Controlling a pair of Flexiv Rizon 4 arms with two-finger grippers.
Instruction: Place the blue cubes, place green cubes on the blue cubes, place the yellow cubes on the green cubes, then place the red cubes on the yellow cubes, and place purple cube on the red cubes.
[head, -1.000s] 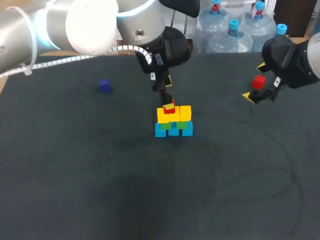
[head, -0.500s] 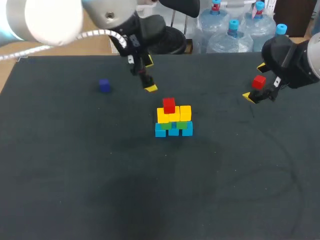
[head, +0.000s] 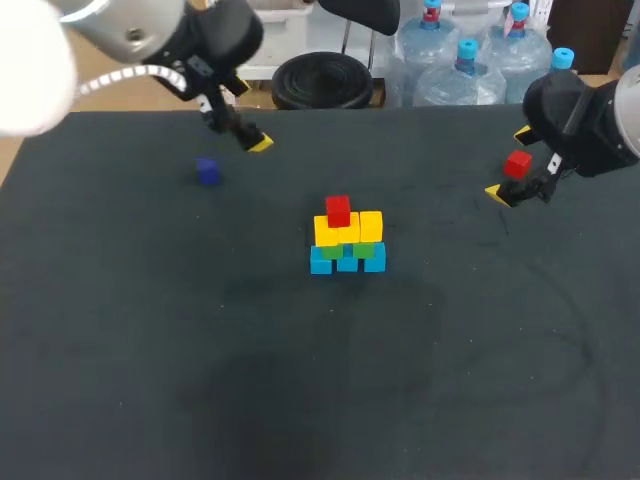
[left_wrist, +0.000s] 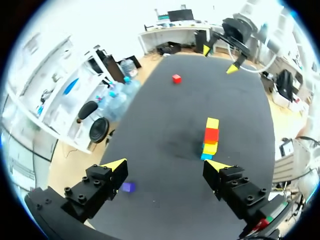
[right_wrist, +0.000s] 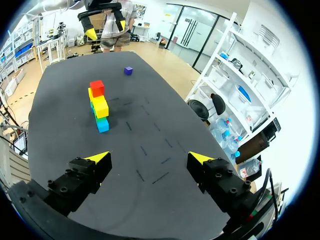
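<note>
Left gripper (left_wrist: 165, 167), wide open and empty, has pulled away from the red cube (head: 338, 211) now sitting on the yellow row (head: 362, 227), swinging toward the purple cube (head: 208, 171). A second red cube (head: 518, 163) waits by the open, empty right gripper (right_wrist: 147, 159).

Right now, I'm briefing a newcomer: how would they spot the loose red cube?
On the table, look from the stack in the middle toward the right gripper. The red cube lies alone there; the other red one tops the stack.

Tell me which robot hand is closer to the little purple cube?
Left. The left gripper hangs just beside the purple cube; the right gripper is far across the table, beyond the cube stack.
</note>
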